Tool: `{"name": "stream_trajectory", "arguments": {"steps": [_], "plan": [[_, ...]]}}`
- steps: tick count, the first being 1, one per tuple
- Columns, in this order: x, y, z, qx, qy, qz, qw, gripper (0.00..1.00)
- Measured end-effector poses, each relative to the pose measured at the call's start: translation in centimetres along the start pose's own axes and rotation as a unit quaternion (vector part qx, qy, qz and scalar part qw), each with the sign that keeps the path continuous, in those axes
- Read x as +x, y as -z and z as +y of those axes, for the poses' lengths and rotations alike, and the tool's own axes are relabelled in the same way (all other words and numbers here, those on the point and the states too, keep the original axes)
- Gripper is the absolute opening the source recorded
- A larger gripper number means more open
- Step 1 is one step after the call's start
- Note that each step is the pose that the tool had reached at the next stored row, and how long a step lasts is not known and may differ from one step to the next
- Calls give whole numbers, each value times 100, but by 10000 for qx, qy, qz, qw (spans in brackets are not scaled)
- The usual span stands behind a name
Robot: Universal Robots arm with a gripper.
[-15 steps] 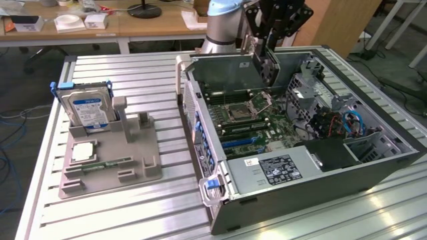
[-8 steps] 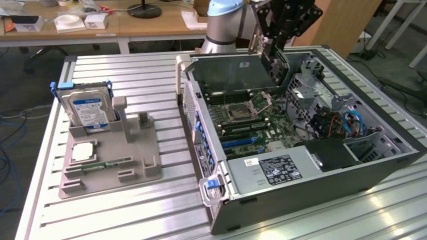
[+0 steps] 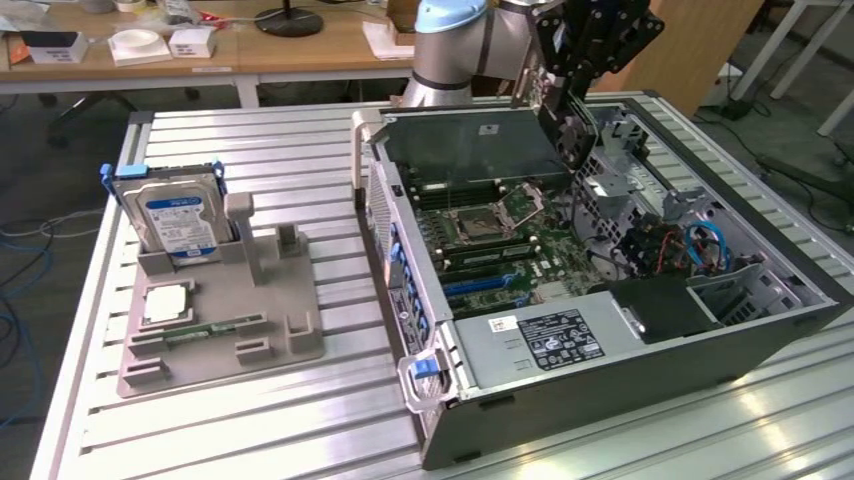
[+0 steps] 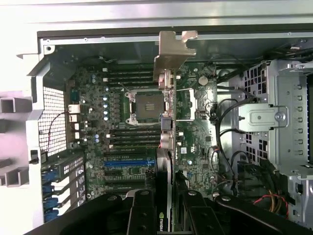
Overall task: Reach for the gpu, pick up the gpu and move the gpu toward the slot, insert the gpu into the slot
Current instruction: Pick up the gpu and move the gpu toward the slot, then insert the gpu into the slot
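Claw (image 4: 165, 198) points down, clamping gpu (image 4: 167, 122) over case (image 3: 641, 392).

A ribbed metal table (image 3: 267, 420) stands on a dark floor (image 3: 27, 160), with wooden desks (image 3: 320, 55) behind it.

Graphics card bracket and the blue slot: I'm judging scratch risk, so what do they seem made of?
The bracket on the graphics card looks like bare sheet metal: pale silver, with a folded tab. The slot is probably moulded plastic: uniform bright blue, dull finish.

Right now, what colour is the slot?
The slot is bright blue, clearest in the wrist view.
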State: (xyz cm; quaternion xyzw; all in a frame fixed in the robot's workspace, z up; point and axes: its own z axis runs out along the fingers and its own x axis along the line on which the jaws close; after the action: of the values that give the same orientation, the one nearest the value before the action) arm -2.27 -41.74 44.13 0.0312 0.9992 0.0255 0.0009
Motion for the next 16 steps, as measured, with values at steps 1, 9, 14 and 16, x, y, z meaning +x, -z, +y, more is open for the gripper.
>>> {"name": "stream_trajectory", "arguments": {"steps": [1,9,14,16], "plan": [[0,0,0,0,0,0,10000,26],[0,0,0,0,0,0,10000,26],[0,0,0,0,3,0,10000,26],[0,0,0,0,51,3,10000,26]]}}
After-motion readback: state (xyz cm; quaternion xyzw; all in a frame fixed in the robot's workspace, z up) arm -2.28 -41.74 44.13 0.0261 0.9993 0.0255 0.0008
